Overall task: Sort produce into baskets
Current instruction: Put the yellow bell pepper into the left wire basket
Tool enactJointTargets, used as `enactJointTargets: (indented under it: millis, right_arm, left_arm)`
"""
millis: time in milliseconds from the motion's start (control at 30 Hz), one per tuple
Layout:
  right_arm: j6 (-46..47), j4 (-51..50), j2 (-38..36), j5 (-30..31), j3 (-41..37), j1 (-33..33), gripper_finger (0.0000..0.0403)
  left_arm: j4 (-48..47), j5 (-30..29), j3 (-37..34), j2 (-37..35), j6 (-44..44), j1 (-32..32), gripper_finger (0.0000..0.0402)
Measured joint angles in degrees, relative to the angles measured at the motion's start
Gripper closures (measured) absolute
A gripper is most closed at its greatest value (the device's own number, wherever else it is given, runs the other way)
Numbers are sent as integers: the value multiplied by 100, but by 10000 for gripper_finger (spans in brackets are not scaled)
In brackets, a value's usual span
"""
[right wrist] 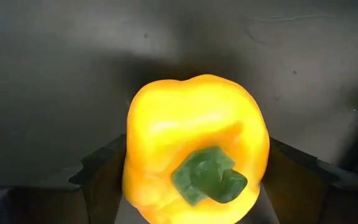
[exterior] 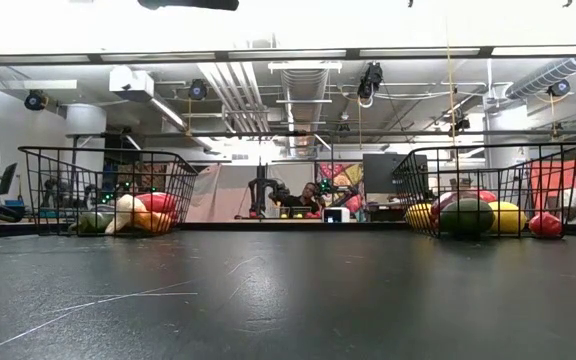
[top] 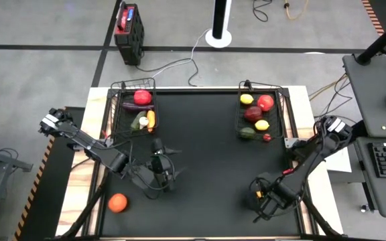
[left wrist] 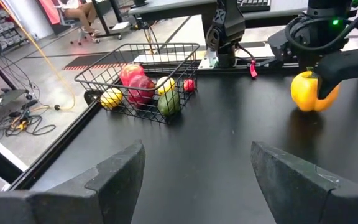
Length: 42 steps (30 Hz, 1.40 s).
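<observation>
The black counter [top: 206, 161] carries two wire baskets at its far edge: the left basket [top: 116, 107] and the right basket [top: 281, 117], both with produce inside. The right gripper [top: 259, 197] stands low at the near right, its jaws around the yellow pepper [right wrist: 194, 146], touching its sides. The left gripper [top: 158, 148] waits near the middle with jaws open and empty, and an orange tomato [top: 117, 202] lies alone at the near left.

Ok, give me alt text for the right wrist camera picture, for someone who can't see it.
A yellow bell pepper with a green stem fills the middle of the picture, sitting between the two dark fingers of the right claw, one on each side of it. Behind it lies the dark black table top.
</observation>
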Motion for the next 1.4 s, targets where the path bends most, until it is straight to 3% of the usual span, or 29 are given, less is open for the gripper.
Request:
enactJointTargets:
  millis: [200,333,467,667,900,1067,1167,1400]
  right_arm:
    - [-880,-280,-186,1322,537,-227,98]
    - [-2137,-283,-313,2107,874,-665,97]
    - [-3712,-234,-387,2347,1154,-1328,97]
    - [-6114,420,-393,2296,1495,-2449,97]
    - [-8521,2005,-369,2068,1650,-3559,97]
    - [-9840,3224,-144,1947,1641,-4191,97]
    - [-10472,3995,59,1548,1639,-4593,97]
    - [-11462,5612,726,1004,1704,-5440,97]
  left_arm:
    - [-3,-6,-2,-7,-289,-81,128]
    - [-17,-25,-2,-117,-437,-285,128]
    - [-120,-566,82,-268,-550,-621,128]
    - [-266,-1589,234,-483,-576,-1229,128]
    - [-376,-2088,225,-540,-576,-1487,128]
    - [-742,-2346,229,-540,-579,-1484,128]
    - [-1111,-2522,232,-625,-648,-1484,128]
    - [-2605,-2527,226,-1130,-1392,-1475,128]
